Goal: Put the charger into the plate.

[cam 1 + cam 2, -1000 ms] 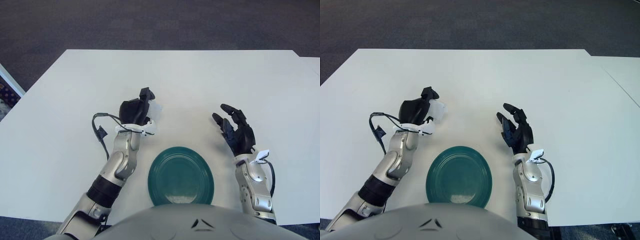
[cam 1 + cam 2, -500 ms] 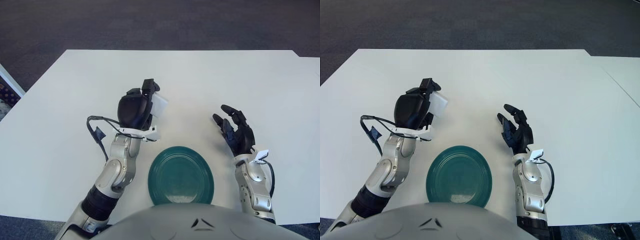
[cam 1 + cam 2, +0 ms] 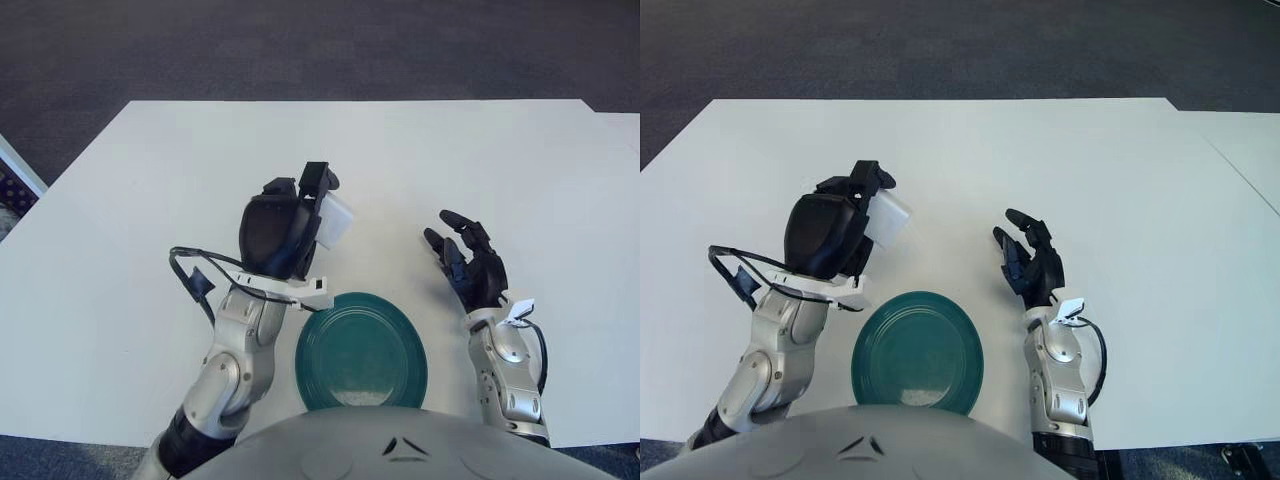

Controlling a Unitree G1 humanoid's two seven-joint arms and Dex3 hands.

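My left hand [image 3: 300, 220] is raised above the table, its black fingers shut on a white block-shaped charger [image 3: 335, 218] that sticks out to the hand's right. The charger hangs in the air just behind and to the left of the dark green plate [image 3: 362, 351], which lies on the white table near its front edge. My right hand [image 3: 468, 264] shows to the right of the plate with its fingers spread and nothing in them.
The white table [image 3: 450, 160] stretches back and to both sides, with dark carpet beyond its far edge. A black cable [image 3: 195, 280] loops off my left wrist. A second white surface shows at the far right [image 3: 1250, 160].
My left hand has lifted the charger off the table and carried it up and rightward toward the plate. The right hand has stayed where it was.
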